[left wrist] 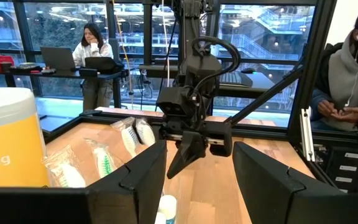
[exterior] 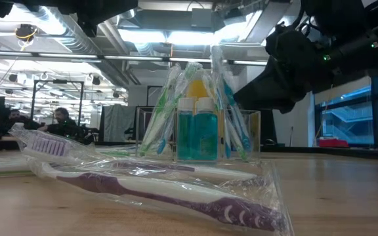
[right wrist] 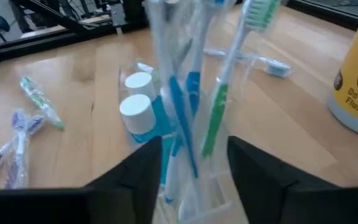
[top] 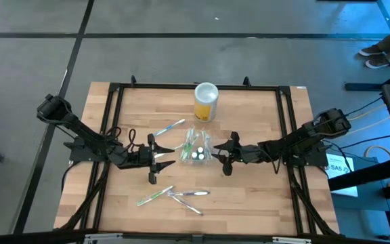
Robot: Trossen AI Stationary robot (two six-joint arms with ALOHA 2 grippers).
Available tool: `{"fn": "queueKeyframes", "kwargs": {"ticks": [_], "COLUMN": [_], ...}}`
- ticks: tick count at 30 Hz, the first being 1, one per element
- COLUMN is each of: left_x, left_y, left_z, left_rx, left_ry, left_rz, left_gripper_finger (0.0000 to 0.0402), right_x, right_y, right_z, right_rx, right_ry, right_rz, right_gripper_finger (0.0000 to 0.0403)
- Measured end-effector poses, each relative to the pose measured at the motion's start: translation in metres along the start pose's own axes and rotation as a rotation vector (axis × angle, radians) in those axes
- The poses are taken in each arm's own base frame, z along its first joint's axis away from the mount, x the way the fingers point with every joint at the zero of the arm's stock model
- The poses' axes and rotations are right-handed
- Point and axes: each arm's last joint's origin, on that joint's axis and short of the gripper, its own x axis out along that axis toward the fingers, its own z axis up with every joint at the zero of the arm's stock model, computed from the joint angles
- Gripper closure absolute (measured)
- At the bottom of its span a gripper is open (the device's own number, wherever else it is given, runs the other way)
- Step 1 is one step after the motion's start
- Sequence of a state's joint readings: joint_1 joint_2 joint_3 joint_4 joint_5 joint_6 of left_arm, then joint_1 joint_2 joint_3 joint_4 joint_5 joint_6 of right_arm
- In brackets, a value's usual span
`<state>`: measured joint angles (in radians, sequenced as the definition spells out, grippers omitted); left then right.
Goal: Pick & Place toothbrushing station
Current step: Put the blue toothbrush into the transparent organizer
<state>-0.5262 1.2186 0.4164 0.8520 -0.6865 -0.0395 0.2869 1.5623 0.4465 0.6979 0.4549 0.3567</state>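
Toothbrushing station (top: pixel 196 147) sits mid-bench, a clear, colourless plastic container that you can barely pick out against the wood except by its load: wrapped toothbrushes (right wrist: pixel 194 99) standing in it with blue and green handles, and three small blue bottles (exterior: pixel 197 129) with white caps. Just behind it, toward the far edge of the bench (top: pixel 263 196), stands the yellow canister (top: pixel 206 102) with its white lid.

Your right gripper (top: pixel 229 153) is just beside the station on its right, fingers (right wrist: pixel 253 165) partly open and holding nothing; in the right wrist view the station stands right in front of the gap between them, but you cannot tell whether either finger touches it. Your left gripper (top: pixel 160 158) lies near the station's left side, clearly apart from it, its fingers (left wrist: pixel 143 174) also partly open and empty.

Loose wrapped toothbrushes lie around: one (top: pixel 168 127) to the left of the canister, and three more (top: pixel 175 194) near the front edge.
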Motion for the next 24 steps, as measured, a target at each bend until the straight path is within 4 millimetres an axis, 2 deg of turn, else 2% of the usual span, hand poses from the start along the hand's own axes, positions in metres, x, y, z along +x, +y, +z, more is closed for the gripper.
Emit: {"fn": "queueKeyframes", "kwargs": {"ticks": [5, 10, 18, 24], "left_x": [0.000, 0.000, 0.000, -0.001], "left_y": [0.000, 0.000, 0.000, -0.002], "left_z": [0.000, 0.000, 0.000, -0.001], "left_rx": [0.000, 0.002, 0.002, -0.006], "left_ry": [0.000, 0.002, 0.004, 0.007], "left_rz": [0.000, 0.000, -0.006, -0.027], "left_gripper_finger": [0.0219, 0.0219, 0.0219, 0.0219], "right_x": [0.000, -0.003, -0.013, -0.030], "right_y": [-0.001, -0.001, 0.001, -0.001], "right_z": [-0.001, 0.003, 0.014, 0.029], "right_rx": [-0.002, -0.040, -0.042, -0.018], "right_ry": [-0.002, -0.009, -0.010, -0.008], "right_rz": [-0.033, -0.029, 0.035, 0.083], "right_gripper_finger": [0.0172, 0.0155, 0.0185, 0.0215]}}
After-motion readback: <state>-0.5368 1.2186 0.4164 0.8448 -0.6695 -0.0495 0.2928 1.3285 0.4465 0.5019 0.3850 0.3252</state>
